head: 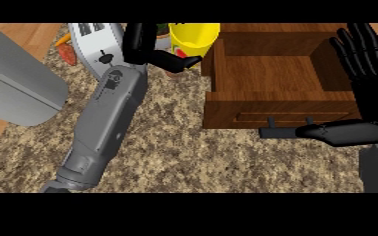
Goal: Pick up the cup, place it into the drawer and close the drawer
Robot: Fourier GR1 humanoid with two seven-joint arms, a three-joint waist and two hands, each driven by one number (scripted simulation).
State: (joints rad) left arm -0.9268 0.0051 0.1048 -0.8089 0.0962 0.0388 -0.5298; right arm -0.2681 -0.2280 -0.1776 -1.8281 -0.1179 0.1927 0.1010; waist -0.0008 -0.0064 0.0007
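Note:
A yellow cup stands on the speckled counter at the top middle, just left of the open wooden drawer. My left hand is beside the cup's left side, fingers stretched upward and thumb pointing right against the cup's lower edge; it is open and not wrapped round the cup. My right hand is open at the right edge, fingers straight up over the drawer's right wall, thumb lying in front of the drawer's front panel near its dark handle. The drawer's inside holds nothing.
A silver toaster stands at the upper left, partly behind my left forearm. A grey rounded object fills the left edge. Small red and orange items lie left of the toaster. Something green shows behind the cup.

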